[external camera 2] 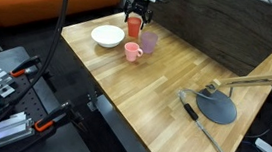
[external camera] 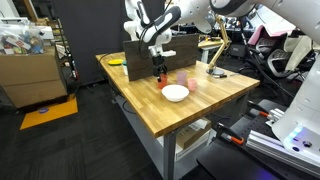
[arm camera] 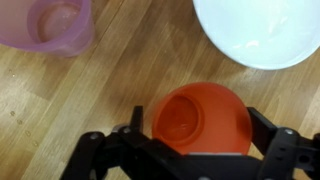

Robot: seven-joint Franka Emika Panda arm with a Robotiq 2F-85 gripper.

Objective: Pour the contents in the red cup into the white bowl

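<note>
Wooden tabletop (arm camera: pixel 120 90). Straddles red cup (arm camera: pixel 200 115), gripper (arm camera: pixel 198 140) jaws wide open, gripping nothing. Could knock it closing off-centre, spilling short of white bowl (arm camera: pixel 262 30).

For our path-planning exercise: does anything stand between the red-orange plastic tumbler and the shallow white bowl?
Nothing visible does. In the wrist view only bare wooden tabletop separates the red-orange plastic tumbler from the shallow round white bowl; the translucent lilac plastic cup stands on the tumbler's other side.
</note>
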